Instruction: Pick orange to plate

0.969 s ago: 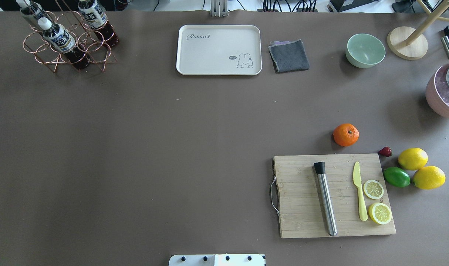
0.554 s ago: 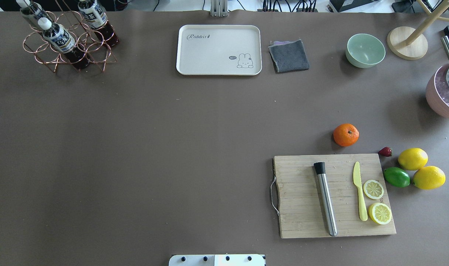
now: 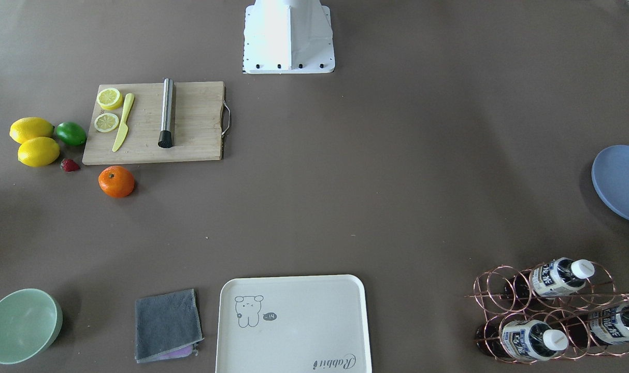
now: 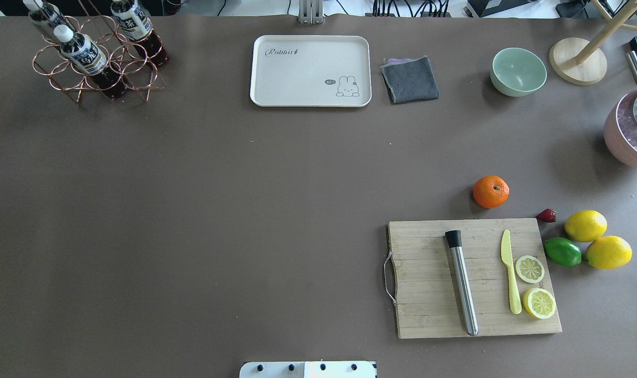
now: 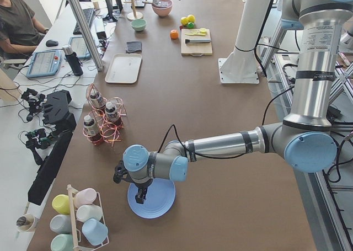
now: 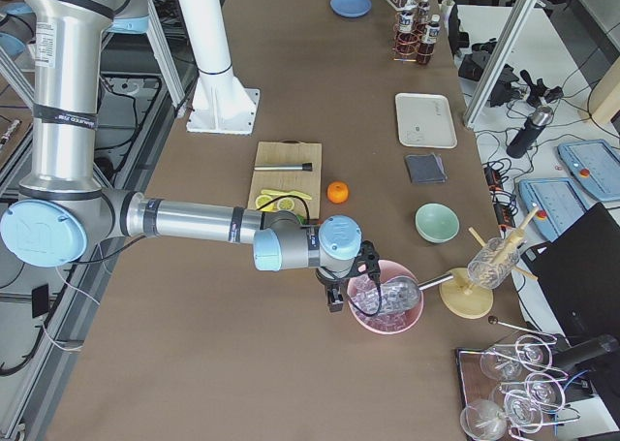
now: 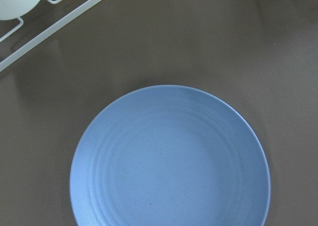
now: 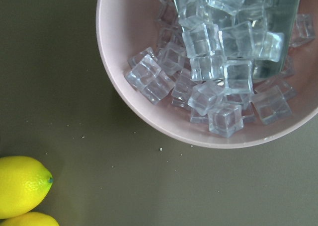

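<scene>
Left gripper [image 5: 141,193] and right gripper [image 6: 335,296] show only in the side views, so whether either is open or closed cannot be told.

Front-facing view: a brown tabletop [image 3: 371,171] carries the orange [image 3: 116,181], just beside a cutting board [image 3: 190,124]. The plate [image 3: 621,182] lies at the view's right edge, well apart.

Overhead view: the orange sits between the cutting board and a pale green bowl [image 4: 518,71].

Left side view: an operator [image 5: 19,19] sits at a cluttered desk. The near left arm lies level, its gripper pointing down over the plate.

Right side view: the near right arm lies level, its gripper beside a pink ice bowl [image 6: 386,305].

Left wrist view: the plate fills the lower frame.

Right wrist view: ice cubes and a lemon [image 8: 22,185].
</scene>
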You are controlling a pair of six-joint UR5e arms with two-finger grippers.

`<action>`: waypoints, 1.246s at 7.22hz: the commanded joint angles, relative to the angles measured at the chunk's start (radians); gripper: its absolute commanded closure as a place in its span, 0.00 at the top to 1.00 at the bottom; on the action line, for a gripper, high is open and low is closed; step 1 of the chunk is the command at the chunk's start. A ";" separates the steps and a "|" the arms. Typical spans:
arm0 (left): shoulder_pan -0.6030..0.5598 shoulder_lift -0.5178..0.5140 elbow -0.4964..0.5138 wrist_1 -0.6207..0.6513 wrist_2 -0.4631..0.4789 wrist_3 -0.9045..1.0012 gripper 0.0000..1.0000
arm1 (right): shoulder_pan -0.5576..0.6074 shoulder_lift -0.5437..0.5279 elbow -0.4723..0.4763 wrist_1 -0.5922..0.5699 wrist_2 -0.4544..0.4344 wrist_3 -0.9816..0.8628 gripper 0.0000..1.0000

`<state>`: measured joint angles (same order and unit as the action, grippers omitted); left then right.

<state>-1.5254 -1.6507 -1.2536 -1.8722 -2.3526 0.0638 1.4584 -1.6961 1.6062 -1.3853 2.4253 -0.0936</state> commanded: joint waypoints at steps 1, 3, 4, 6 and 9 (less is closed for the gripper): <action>0.002 -0.015 0.095 -0.022 0.034 0.016 0.97 | -0.001 0.006 0.000 0.000 0.000 0.002 1.00; 0.002 -0.020 0.212 -0.131 0.038 0.022 0.97 | -0.003 0.010 0.000 0.000 -0.002 0.002 1.00; 0.002 -0.018 0.241 -0.139 0.030 0.031 0.97 | -0.004 0.012 0.000 0.000 -0.003 0.002 1.00; 0.001 -0.032 0.362 -0.275 0.027 0.040 0.97 | -0.006 0.012 -0.002 0.000 -0.005 0.000 1.00; -0.001 -0.037 0.390 -0.282 -0.011 0.037 0.97 | -0.012 0.012 -0.005 0.000 -0.003 0.000 1.00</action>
<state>-1.5260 -1.6853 -0.8738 -2.1496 -2.3499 0.1019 1.4484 -1.6838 1.6022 -1.3847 2.4216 -0.0935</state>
